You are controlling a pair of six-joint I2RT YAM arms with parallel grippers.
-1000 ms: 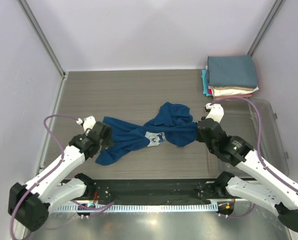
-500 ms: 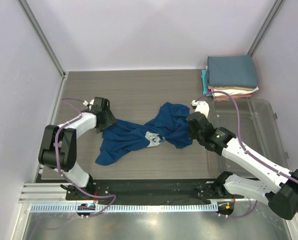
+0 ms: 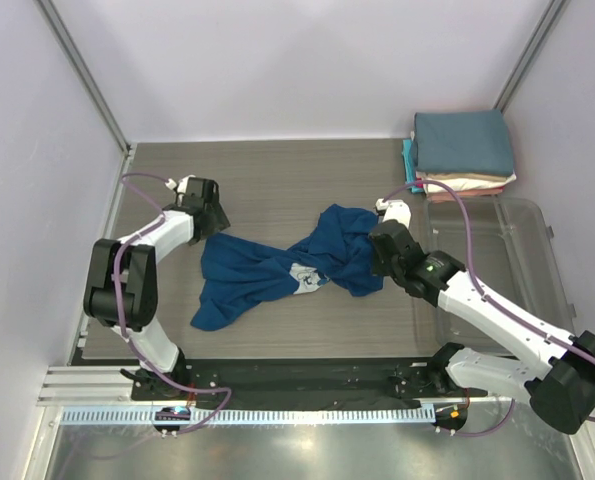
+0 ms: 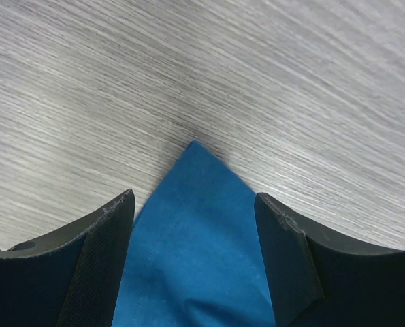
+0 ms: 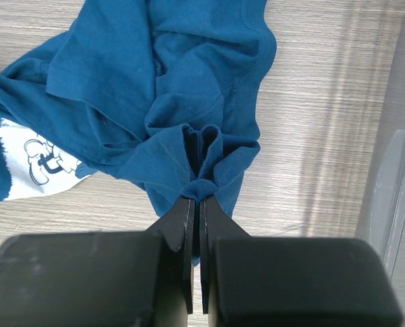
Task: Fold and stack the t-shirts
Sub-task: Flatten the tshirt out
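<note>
The royal-blue tee (image 3: 267, 268) lies crumpled across the middle of the table, its white cartoon print (image 3: 308, 276) facing up. My left gripper (image 3: 209, 213) is open at the tee's far-left corner. In the left wrist view that corner (image 4: 195, 225) lies flat on the table between the open fingers (image 4: 194, 204). My right gripper (image 3: 381, 246) is shut on a bunched fold at the tee's right end (image 5: 201, 160), pinched between the closed fingertips (image 5: 199, 197). The folded tees (image 3: 463, 148) are stacked at the far right, slate-blue on top.
A clear plastic bin (image 3: 517, 250) sits at the right, just in front of the stack and beside my right arm. The bin's edge (image 5: 393, 170) shows in the right wrist view. Walls close in the left, far and right sides.
My left gripper has moved from the tee's front-left part toward the far left, to the tee's corner. My right gripper has shifted slightly left, still pinching the fabric.
</note>
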